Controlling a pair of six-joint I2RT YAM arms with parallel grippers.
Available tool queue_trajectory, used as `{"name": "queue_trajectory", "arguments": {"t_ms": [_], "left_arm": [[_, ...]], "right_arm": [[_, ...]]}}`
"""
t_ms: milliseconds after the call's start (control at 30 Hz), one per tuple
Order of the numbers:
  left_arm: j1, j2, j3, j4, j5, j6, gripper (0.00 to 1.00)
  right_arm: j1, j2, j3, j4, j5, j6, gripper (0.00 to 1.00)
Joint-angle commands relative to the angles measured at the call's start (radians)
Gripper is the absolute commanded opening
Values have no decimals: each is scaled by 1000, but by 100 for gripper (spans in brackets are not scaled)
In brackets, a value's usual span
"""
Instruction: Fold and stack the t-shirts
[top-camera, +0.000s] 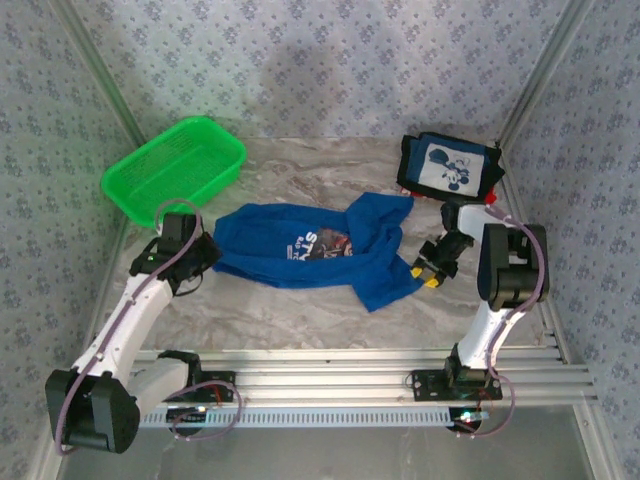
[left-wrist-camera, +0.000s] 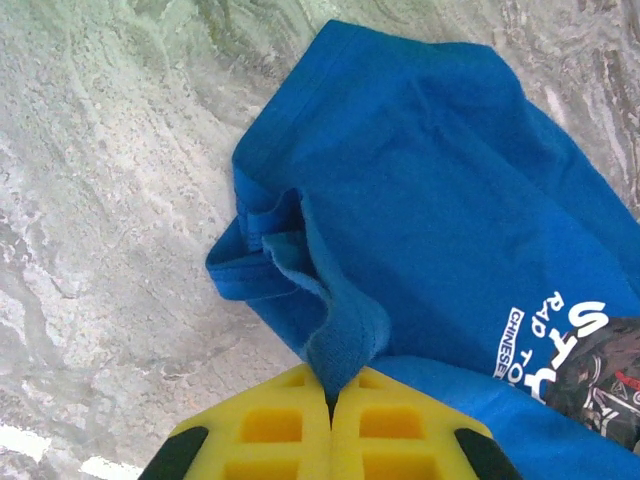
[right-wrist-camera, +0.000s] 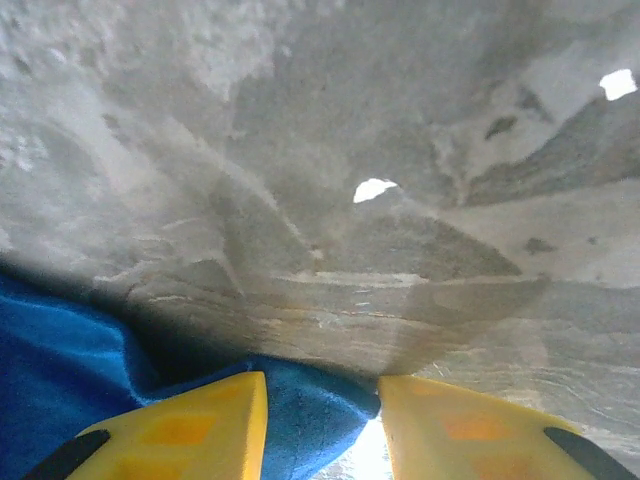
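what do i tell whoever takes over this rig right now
Left claw is shut on a fold at the left end of the blue shirt.
Right claw is open, straddling that shirt's right edge.
The blue shirt lies crumpled in the middle, not yet folded.
Navy shirt looks folded at the far right corner.
Left to do: fold the blue one and stack it on the navy.

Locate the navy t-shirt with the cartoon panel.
Top view: the navy t-shirt lies folded at the far right of the table, beyond the right gripper and the royal blue t-shirt.
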Motion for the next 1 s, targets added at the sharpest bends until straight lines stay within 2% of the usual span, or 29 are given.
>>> {"name": "queue_trajectory", "arguments": {"t_ms": [0,233,467,600,800,900,967], "left_arm": [[-4,-36,-11,7,13,1,0],[-4,-80,-18,-16,28,-9,0],[-4,-154,-37,-31,46,-41,0],[-4,-196,-42,-49,45,-42,0],[-3,-221,-41,-67,49,-20,0],[2,-219,-37,-69,56,-8,0],[6,-215,-28,-69,59,-1,0]], "right_arm": [[39,76,14,75,97,-22,37],[88,123,80,8,192,4,34],[148,123,81,-15,257,62,33],[181,121,80,-20,288,98,29],[193,111,81,-19,299,121,13],[190,90,65,-6,278,133,0],[188,69,56,13,259,136,0]]}}
